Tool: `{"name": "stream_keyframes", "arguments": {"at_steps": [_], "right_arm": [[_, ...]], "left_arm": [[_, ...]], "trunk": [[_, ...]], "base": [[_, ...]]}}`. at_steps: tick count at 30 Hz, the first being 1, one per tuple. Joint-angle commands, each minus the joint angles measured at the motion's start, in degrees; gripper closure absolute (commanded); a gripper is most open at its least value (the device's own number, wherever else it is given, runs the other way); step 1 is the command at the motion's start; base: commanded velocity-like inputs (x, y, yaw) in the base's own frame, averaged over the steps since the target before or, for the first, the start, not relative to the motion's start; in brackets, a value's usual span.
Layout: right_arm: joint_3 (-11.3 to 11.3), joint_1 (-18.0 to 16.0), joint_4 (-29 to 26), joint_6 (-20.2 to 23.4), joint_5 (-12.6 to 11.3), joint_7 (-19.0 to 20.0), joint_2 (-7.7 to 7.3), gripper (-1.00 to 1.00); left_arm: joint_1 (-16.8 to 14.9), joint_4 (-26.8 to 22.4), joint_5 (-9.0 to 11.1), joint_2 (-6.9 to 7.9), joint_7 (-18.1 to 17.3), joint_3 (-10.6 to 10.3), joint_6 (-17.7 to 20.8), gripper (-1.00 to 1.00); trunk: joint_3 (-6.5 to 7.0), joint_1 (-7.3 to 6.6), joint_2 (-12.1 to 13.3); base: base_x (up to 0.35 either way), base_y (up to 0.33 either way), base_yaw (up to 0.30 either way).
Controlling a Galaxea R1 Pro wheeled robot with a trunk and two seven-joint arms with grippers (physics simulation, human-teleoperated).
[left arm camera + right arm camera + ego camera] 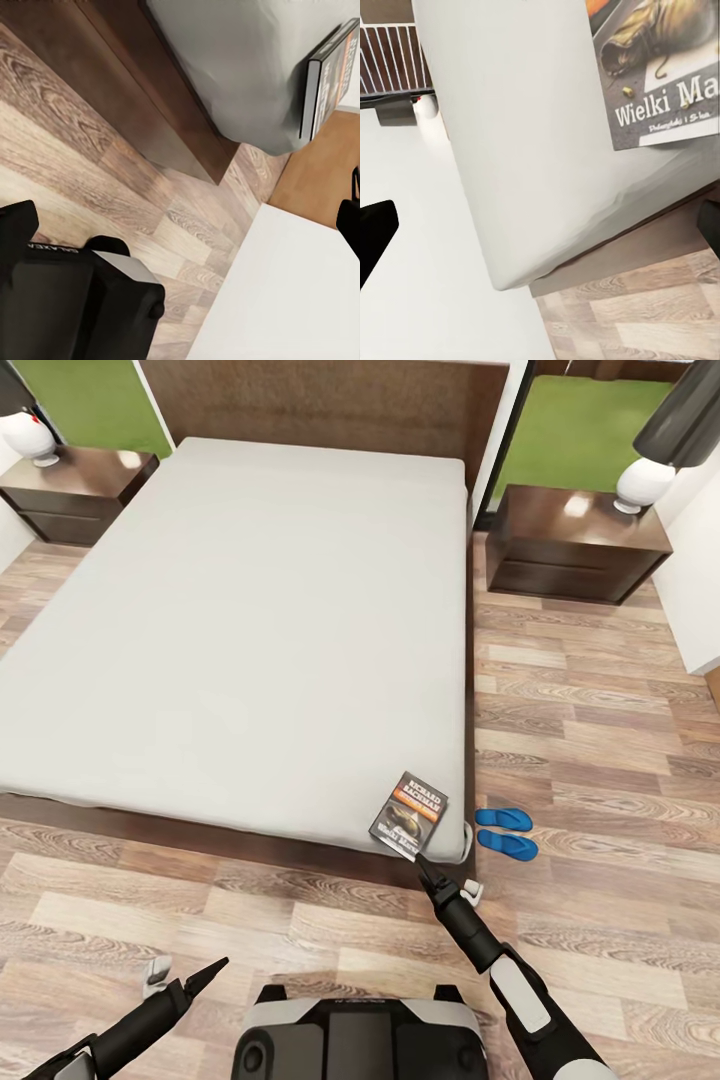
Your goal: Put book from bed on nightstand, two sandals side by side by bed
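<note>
Left gripper (188, 982) low over plank floor (600, 690), jaws spread, holding nothing. Right gripper (432, 872) reaches to the bed's near corner; jaw gap cannot be told. Thin glossy book (409, 815) lies flat on the smooth white mattress (240, 630) there. Two blue sandals (505, 831) side by side on the floor just beside the bed. Dark glossy nightstand (575, 545) beyond.

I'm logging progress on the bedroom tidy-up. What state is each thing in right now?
book: flat on the bed's near right corner, not held.
sandals: side by side on the floor beside the bed.
right claw: just short of the book, empty.
left claw: low over the floor, empty.
nightstand: drawers shut, lamp on top.
</note>
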Motion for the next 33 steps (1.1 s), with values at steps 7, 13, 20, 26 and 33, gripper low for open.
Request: {"name": "stream_keyframes", "arguments": {"at_steps": [7, 13, 20, 26, 33], "right_arm": [[-0.2, 0.0, 0.0, 0.6, -0.4, 0.2, 0.06, -1.0], [-0.2, 0.0, 0.0, 0.6, -0.4, 0.2, 0.05, -1.0], [-0.2, 0.0, 0.0, 0.6, -0.4, 0.2, 0.05, -1.0], [-0.2, 0.0, 0.0, 0.6, -0.4, 0.2, 0.05, -1.0], [-0.2, 0.0, -0.1, 0.6, -0.5, 0.2, 0.02, -1.0]], "left_arm": [[0.0, 0.0, -0.3, 0.01, -0.2, 0.4, 0.5, -1.0], [0.0, 0.0, -0.3, -0.02, -0.1, 0.4, 0.5, -1.0], [0.0, 0.0, -0.3, -0.02, -0.1, 0.4, 0.5, -1.0], [0.0, 0.0, -0.3, -0.01, -0.1, 0.4, 0.5, -1.0], [0.0, 0.0, -0.3, -0.05, -0.1, 0.4, 0.5, -1.0]], "trunk": [[-1.3, 1.56, -2.9], [-2.37, 2.87, -5.3], [-3.63, 4.41, -8.1], [-4.71, 5.73, -10.5], [-5.97, 7.27, -13.3]], "base": [[0.0, 0.0, 0.0], [0.0, 0.0, 0.0], [0.0, 0.0, 0.0], [0.0, 0.0, 0.0], [0.0, 0.0, 0.0]]}}
